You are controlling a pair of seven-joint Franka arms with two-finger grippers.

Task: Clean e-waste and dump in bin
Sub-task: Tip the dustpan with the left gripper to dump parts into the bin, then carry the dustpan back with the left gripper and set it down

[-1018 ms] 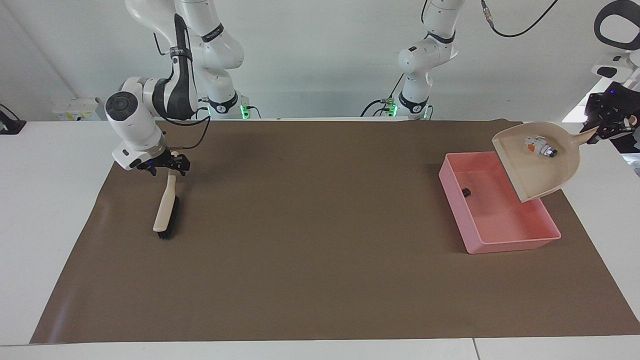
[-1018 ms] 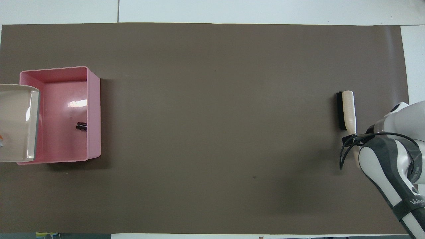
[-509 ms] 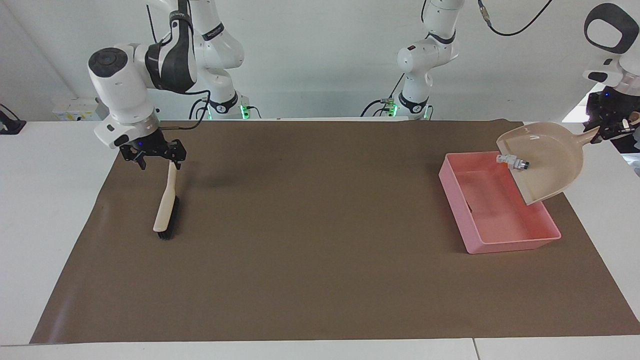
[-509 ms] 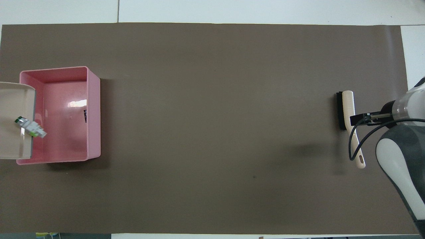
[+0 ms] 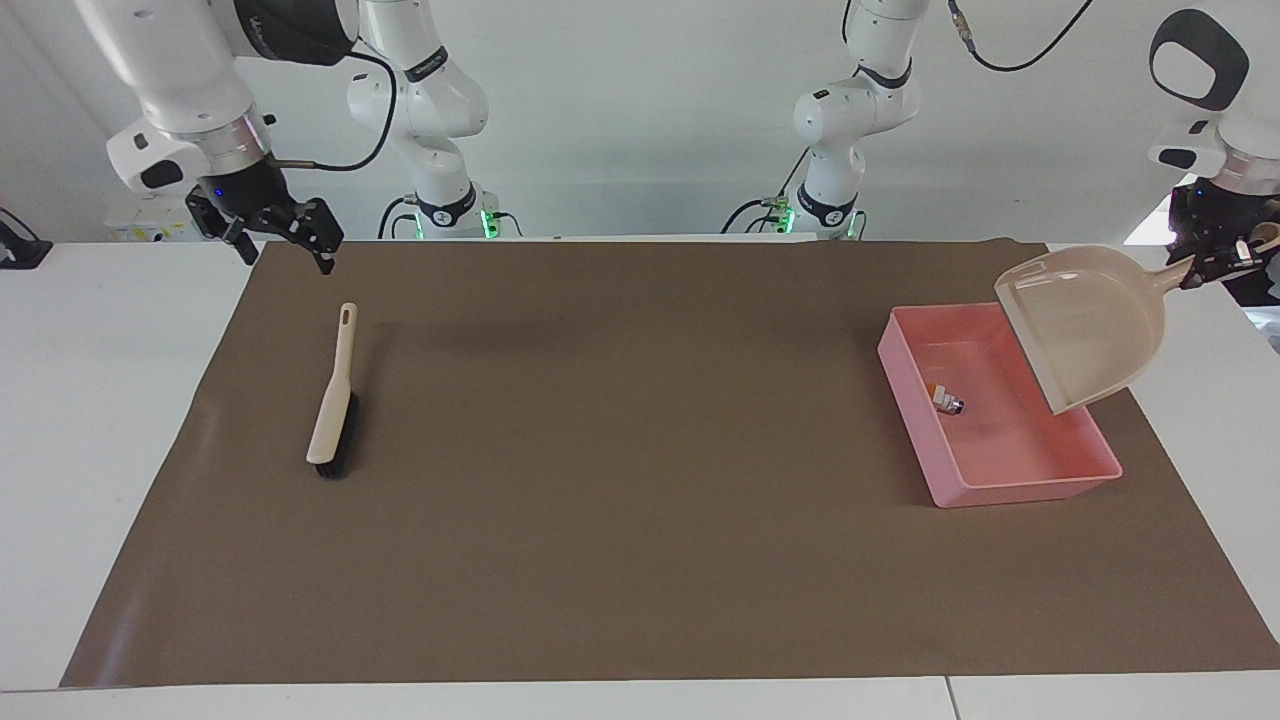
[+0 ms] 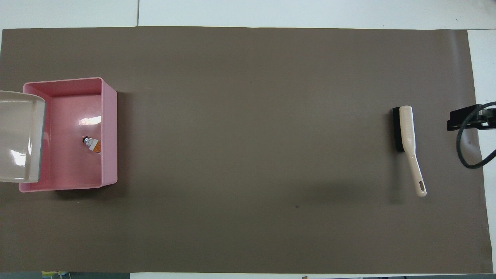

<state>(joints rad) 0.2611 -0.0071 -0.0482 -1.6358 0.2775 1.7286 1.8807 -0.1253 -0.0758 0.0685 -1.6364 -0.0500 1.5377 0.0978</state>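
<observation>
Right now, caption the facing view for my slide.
Left tool tips the emptied dustpan over the pink bin; e-waste inside.

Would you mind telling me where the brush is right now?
The brush lies flat on the brown mat toward the right arm's end of the table, with nothing holding it.

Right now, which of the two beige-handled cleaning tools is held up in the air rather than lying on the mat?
The dustpan, tilted over the pink bin in the left gripper. The brush lies flat on the mat.

A robotics lab: four white arms [image 5: 430, 110] bolted beside a white table [image 5: 110, 400], brown mat [image 5: 640, 480], bare wall.
</observation>
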